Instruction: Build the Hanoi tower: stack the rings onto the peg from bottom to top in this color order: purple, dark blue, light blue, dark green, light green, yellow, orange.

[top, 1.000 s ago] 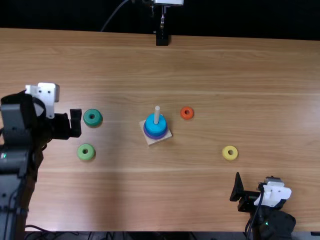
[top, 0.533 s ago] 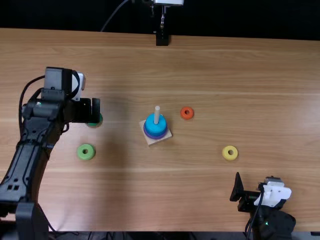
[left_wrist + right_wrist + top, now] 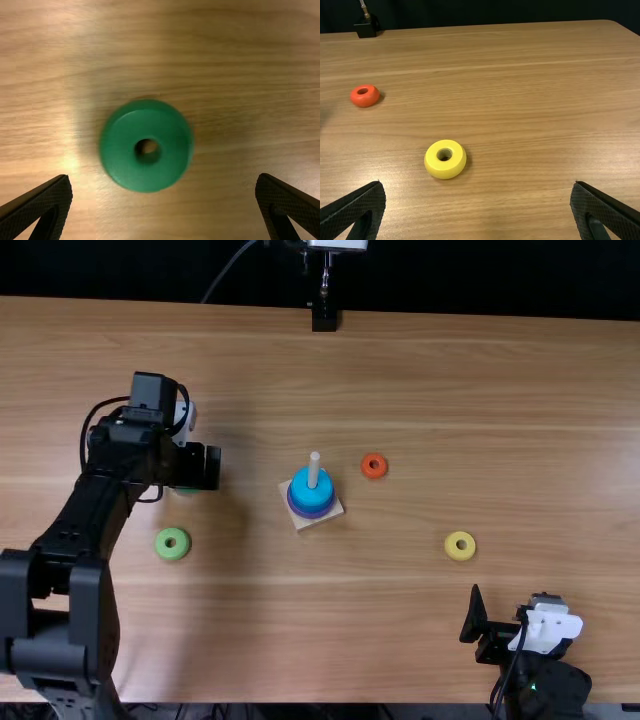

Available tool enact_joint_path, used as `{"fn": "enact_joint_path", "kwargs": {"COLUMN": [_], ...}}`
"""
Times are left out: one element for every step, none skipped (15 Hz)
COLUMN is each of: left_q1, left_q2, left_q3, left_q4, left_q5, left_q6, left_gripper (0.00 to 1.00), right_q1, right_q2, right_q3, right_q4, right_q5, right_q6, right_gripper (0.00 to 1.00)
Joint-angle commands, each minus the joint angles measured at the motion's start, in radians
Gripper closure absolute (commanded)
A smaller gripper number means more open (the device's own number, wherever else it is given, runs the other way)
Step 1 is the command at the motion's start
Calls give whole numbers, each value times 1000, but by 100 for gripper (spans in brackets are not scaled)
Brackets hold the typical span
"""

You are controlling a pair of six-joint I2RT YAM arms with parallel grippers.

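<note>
My left gripper point(image 3: 212, 468) is above the dark green ring, mostly covering it. In the left wrist view that gripper point(image 3: 164, 187) is open, the dark green ring point(image 3: 170, 150) lying flat between and beyond its fingers, untouched. The peg point(image 3: 314, 470) stands on a pale square base point(image 3: 305, 523), carrying light blue point(image 3: 310, 490) over a darker blue-purple layer point(image 3: 311, 513). Light green point(image 3: 172, 544), orange point(image 3: 374, 466) and yellow point(image 3: 460, 546) rings lie on the table. My right gripper point(image 3: 470, 615) is at the near right; in the right wrist view that gripper point(image 3: 477, 187) is open, near the yellow ring point(image 3: 445, 159).
The wooden table point(image 3: 400, 640) has wide bare stretches around the rings. A black stand point(image 3: 325, 318) is at its far edge. The left forearm passes left of the light green ring.
My left gripper has moved right, from left of the dark green ring to over it, and its arm has extended across the left side. The right arm and the rings have stayed put.
</note>
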Motion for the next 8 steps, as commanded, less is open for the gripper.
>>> {"fn": "enact_joint_path", "kwargs": {"left_q1": [-3, -6, -4, -6, -4, -4, -4, -4], "left_q2": [40, 51, 58, 72, 84, 93, 104, 118], "left_q3": [41, 43, 46, 60, 70, 76, 89, 104], "left_q4": [0, 0, 2, 0, 0, -2, -8, -15], "left_q5": [13, 13, 15, 13, 13, 13, 13, 8], "left_q6": [2, 2, 2, 2, 2, 8, 41, 83], "left_gripper": [0, 0, 0, 0, 0, 0, 0, 0], "right_q1": [-8, -8, -8, -8, -8, -8, -8, -8], "right_q2": [-12, -12, -12, -12, -12, -12, -12, -12], "right_q3": [-105, -105, -105, -105, -105, -105, -105, -105], "right_q4": [-59, -59, -59, -59, -59, -59, -59, -59], "right_q5": [-1, -1, -1, -1, -1, -1, -1, -1], "right_q6": [2, 2, 2, 2, 2, 2, 2, 2], "right_gripper": [0, 0, 0, 0, 0, 0, 0, 0]}}
